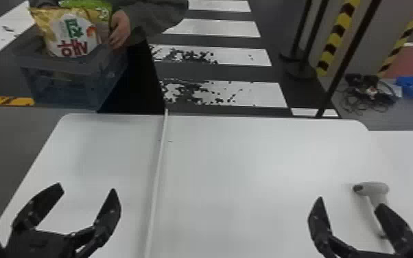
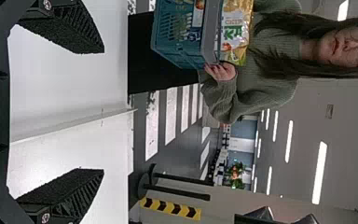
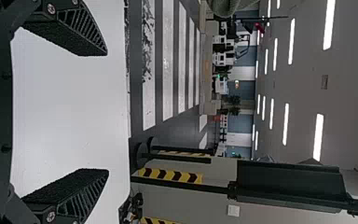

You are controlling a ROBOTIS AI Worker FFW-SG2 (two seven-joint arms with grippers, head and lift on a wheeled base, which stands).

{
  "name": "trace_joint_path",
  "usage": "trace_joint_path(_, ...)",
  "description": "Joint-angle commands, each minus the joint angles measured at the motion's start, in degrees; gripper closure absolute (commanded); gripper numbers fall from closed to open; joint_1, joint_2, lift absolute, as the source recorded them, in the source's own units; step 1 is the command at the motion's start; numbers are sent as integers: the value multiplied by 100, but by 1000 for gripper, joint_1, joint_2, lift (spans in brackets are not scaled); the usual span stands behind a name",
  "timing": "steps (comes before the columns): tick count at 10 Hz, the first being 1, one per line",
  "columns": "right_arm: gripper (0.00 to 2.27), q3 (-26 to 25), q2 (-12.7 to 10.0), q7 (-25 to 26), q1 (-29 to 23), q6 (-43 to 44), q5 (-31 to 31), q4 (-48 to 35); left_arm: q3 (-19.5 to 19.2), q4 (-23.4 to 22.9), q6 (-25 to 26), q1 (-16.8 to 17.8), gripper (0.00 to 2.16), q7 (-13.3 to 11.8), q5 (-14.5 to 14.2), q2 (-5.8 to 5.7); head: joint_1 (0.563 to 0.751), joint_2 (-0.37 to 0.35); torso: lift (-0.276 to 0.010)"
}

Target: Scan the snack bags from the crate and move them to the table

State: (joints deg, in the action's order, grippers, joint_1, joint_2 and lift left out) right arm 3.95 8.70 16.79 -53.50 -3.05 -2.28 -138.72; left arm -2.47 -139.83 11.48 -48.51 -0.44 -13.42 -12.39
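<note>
Scanner [image 1: 376,190], nose leftward, handle roughly fore-and-aft

White stripes [image 1: 223,27] cross the dark floor [image 1: 216,73]; black posts [image 1: 314,34] stand near yellow-and-black tape [image 1: 334,41]. Cables [image 1: 367,92] lie tangled by a grey wall [image 1: 370,51]. Light strips [image 3: 318,137] line the ceiling [image 3: 345,84]; farther back, probably plants [image 2: 235,175].

Left tool [image 1: 87,189] and right tool [image 1: 350,204] are black, with tapered fingers [image 3: 86,29], ribbed sides, grainy pads [image 3: 64,187], silvery screws [image 3: 51,8] near the base.
</note>
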Motion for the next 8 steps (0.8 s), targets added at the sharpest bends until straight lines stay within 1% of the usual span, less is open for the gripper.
trace_joint_path(1,103,-8,0,0,-11,45,0,-6,-8,0,-9,0,83,-9,6,0,695,-46,-95)
trace_joint_path(8,107,-8,0,0,-46,80,0,-50,-17,-9,8,0,83,-62,-12,0,695,-47,-95)
